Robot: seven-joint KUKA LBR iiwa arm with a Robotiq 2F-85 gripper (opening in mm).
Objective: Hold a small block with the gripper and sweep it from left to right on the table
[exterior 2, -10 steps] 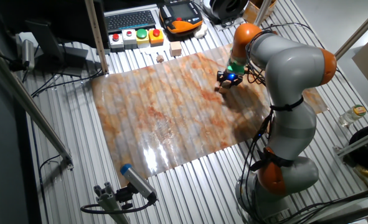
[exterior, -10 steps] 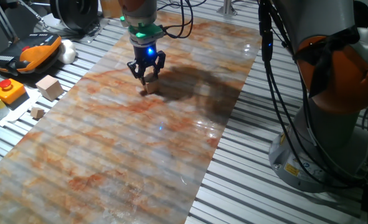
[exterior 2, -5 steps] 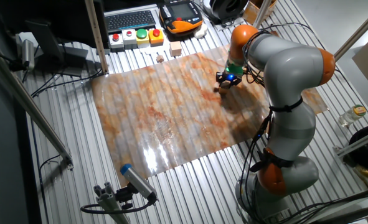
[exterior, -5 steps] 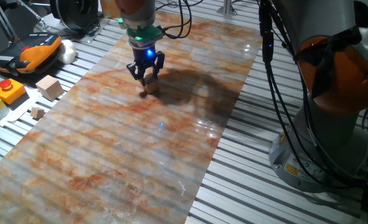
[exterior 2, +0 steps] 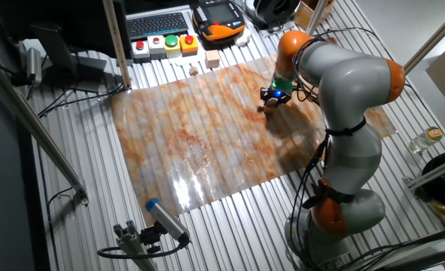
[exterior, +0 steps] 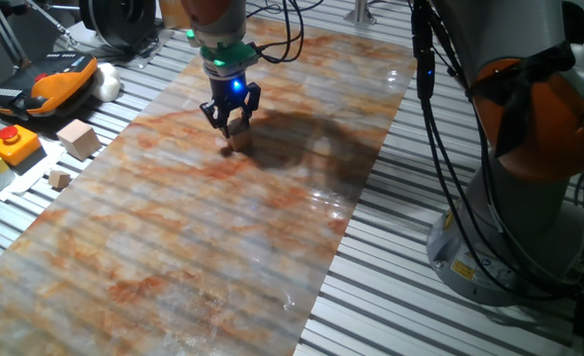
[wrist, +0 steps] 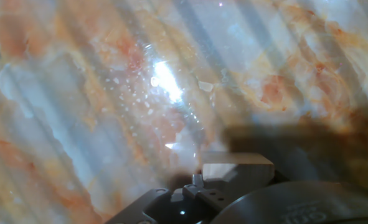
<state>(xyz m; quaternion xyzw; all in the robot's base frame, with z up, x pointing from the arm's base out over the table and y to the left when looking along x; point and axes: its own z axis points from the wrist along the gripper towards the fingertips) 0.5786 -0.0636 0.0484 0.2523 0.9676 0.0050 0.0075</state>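
The small block (exterior: 237, 141), a light-brown wooden cube, rests on the marbled orange-and-grey mat (exterior: 222, 247) near its far end. My gripper (exterior: 231, 124), a black claw with a blue light and a green ring, points straight down over it, with its fingertips closed around the block's top. The other fixed view shows the gripper (exterior 2: 272, 98) at the mat's far right part, with the block (exterior 2: 264, 106) just under it. In the hand view the block (wrist: 236, 167) sits at the bottom centre, right against the gripper (wrist: 199, 193).
A larger pale wooden cube (exterior: 77, 137) and a tiny wooden cube (exterior: 59, 179) lie left of the mat on the slatted table. Button boxes (exterior: 13, 143) and an orange pendant (exterior: 59, 79) stand beyond them. The arm's grey-and-orange base (exterior: 529, 198) fills the right side.
The gripper has stayed almost in place over the mat, and the block stays at its fingertips.
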